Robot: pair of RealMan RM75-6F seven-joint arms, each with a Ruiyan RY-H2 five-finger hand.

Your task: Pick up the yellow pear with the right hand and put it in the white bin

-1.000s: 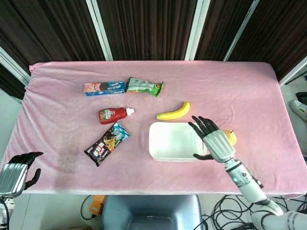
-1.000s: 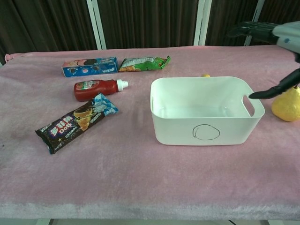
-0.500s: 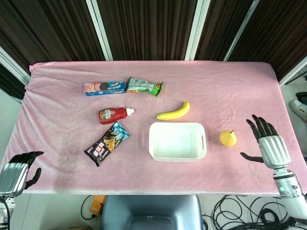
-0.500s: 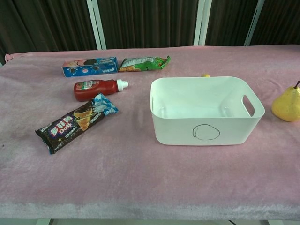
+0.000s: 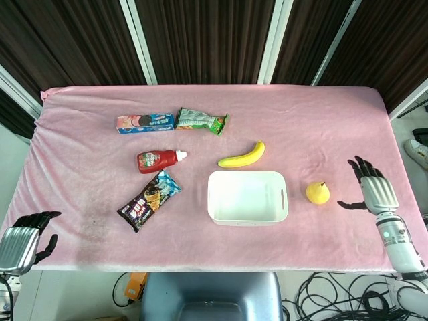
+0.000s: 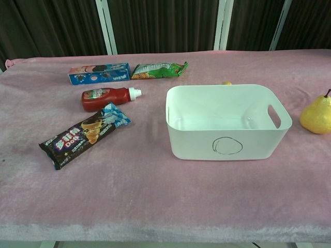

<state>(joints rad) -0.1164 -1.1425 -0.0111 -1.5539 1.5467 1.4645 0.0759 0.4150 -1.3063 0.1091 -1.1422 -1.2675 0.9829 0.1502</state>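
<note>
Dark curtains with white vertical frames stand behind a table (image 5: 348, 120) covered with a pink cloth; the cloth reaches to all edges. The yellow pear (image 5: 317, 193) stands upright on the cloth, just to the right of the white bin (image 5: 247, 197) and apart from it; in the chest view the pear (image 6: 316, 115) is partly cut by the right edge of the picture. The bin holds nothing; on its near wall a circle is drawn by pen, seen only in the chest view (image 6: 227, 145).

The right hand (image 5: 372, 188) hovers at the right edge of the table, to the right of the pear and not touching it; its fingers are spread and it holds nothing; the chest view does not show it. The left hand (image 5: 25, 238) is at the near left corner, partly cut by the picture edge; its fingers are curled inward with nothing in them.

The banana (image 5: 243, 156) lies beyond the bin; in the chest view the bin hides it almost fully, only a small yellow tip shows. On the left side lie a dark snack packet (image 6: 85, 135) with white letters that I cannot read surely, a red ketchup bottle (image 6: 110, 98) with white cap on its side, a blue cookie box (image 6: 99, 73) and a green packet (image 6: 159, 70); their labels are too small to read.
</note>
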